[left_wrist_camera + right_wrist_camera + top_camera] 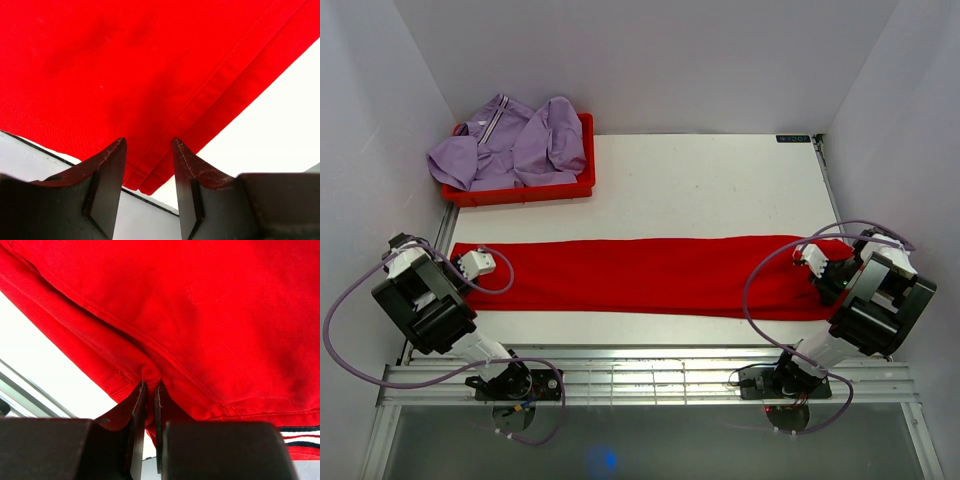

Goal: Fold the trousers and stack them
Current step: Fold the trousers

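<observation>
Your right gripper [150,386] pinches one end of the trousers [650,275]; your left gripper [148,143] hangs half open over the other, holding nothing. Close it next, then fold.

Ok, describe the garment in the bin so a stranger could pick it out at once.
Start from the white table; go to its far left corner, where a red bin sits. The crumpled garment heaped in it is the one: it is lilac, while the trousers stretched flat across the table are red.
</observation>
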